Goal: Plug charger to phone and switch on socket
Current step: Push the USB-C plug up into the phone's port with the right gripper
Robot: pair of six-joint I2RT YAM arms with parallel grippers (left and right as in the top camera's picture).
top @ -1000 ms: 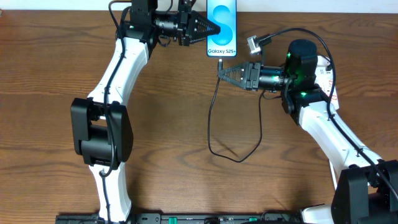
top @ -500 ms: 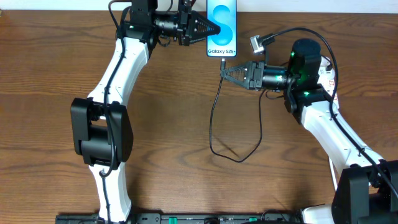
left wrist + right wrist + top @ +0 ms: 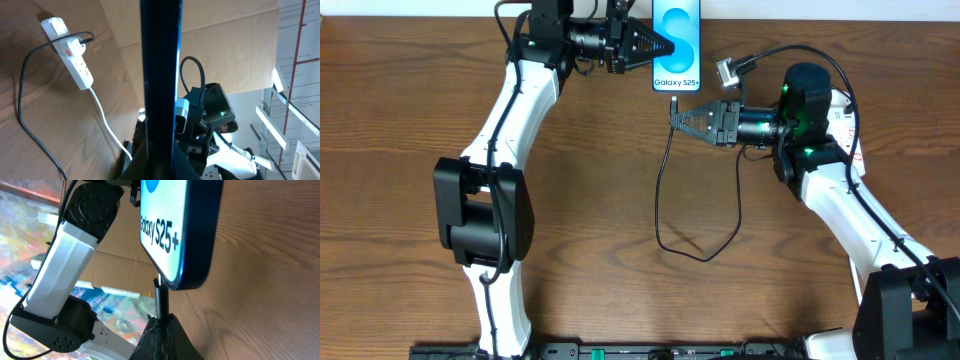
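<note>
The phone (image 3: pixel 677 45), blue screen reading "Galaxy S25+", is held up above the table's far edge, and my left gripper (image 3: pixel 658 45) is shut on its left side. In the left wrist view only its dark edge (image 3: pixel 160 75) shows, between the jaws (image 3: pixel 160 162). My right gripper (image 3: pixel 674 116) is shut on the charger (image 3: pixel 660 200) just behind its plug tip (image 3: pixel 675 101). In the right wrist view the plug tip (image 3: pixel 159 292) points at the phone's bottom edge (image 3: pixel 187 282); I cannot tell whether it touches. The socket (image 3: pixel 72 52) lies behind my right arm (image 3: pixel 848 125).
The charger's black cable hangs in a loop (image 3: pixel 705 252) over the middle of the wooden table (image 3: pixel 590 220). The socket's white cord (image 3: pixel 105 120) runs off toward the right arm's base. A grey connector (image 3: pixel 728 70) juts out above the right wrist.
My right gripper with the plug tip nudged right and up toward the phone, then came back left to about where it was. The left arm and phone have not moved.
</note>
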